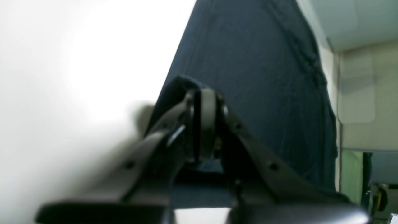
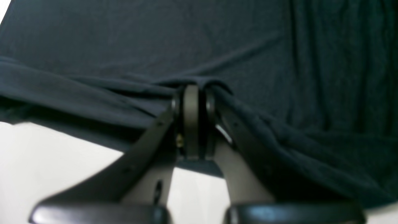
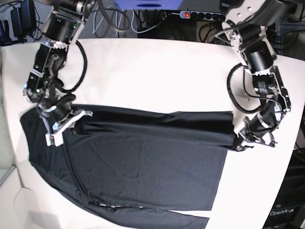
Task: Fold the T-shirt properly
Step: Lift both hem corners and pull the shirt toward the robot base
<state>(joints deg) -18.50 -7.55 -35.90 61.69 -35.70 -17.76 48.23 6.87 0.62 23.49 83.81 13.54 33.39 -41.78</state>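
The left hand (image 1: 206, 102) is pinched tight on a bunched bit of the T-shirt (image 3: 143, 162), at the garment's far corner toward the right edge of the tabletop (image 3: 157, 71) as the base view shows it. The right hand (image 2: 192, 99) is likewise clamped on a gathered ridge of the black cloth, at the far edge of the garment near the tabletop's left side; from its wrist view the fabric fans out in taut creases from between the fingers.

The T-shirt lies spread across the near half of the tabletop, its body flat, a sleeve trailing along the front edge and another portion hanging toward the front-left corner. A doubled band runs along the shirt's far edge between the two hands, so the step in hand looks like a lengthwise fold, with both hands carrying that edge. The next move probably calls for letting go of the two gripped points roughly where they are, near the far edge.

The tabletop is plain white and matte. Behind its far edge sit tangled cables and a power strip (image 3: 202, 15) with a lit red switch.
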